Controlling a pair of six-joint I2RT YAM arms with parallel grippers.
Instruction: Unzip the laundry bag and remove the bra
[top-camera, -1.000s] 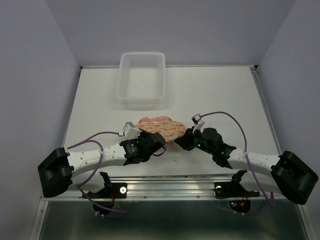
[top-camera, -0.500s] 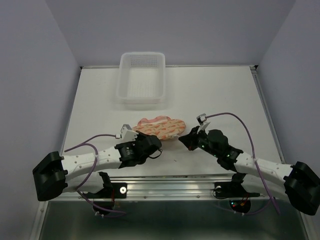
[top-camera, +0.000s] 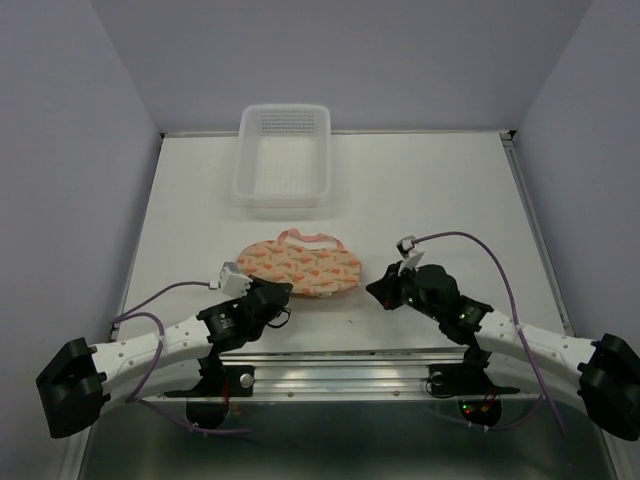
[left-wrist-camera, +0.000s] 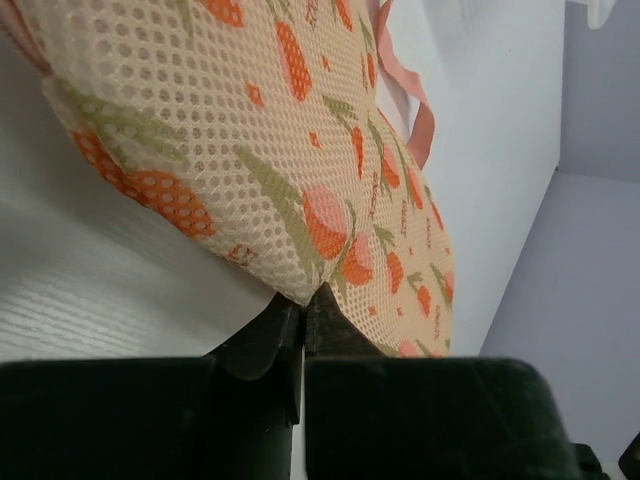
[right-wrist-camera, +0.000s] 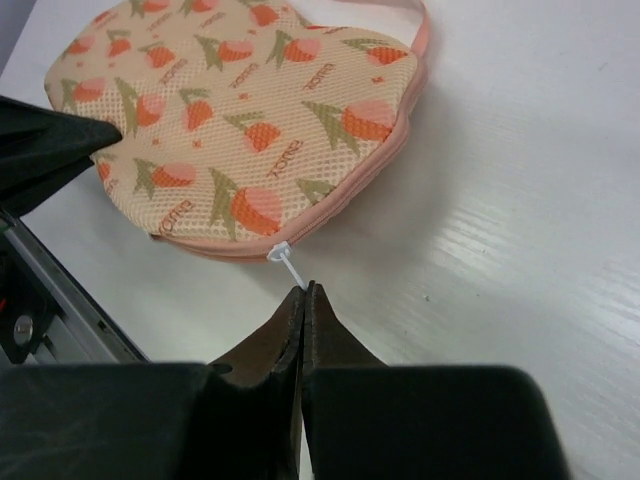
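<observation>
Laundry bag (top-camera: 300, 265) sits mid-frame, left gripper (left-wrist-camera: 302, 296) pinching its lower-left edge, right gripper (right-wrist-camera: 302, 290) clamped on the white zipper pull (right-wrist-camera: 283, 256).

Cream laundry bag (top-camera: 300, 265), orange-green prints

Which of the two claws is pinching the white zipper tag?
The right gripper grips the zipper pull; the left gripper pinches the laundry bag by its edge.
</observation>
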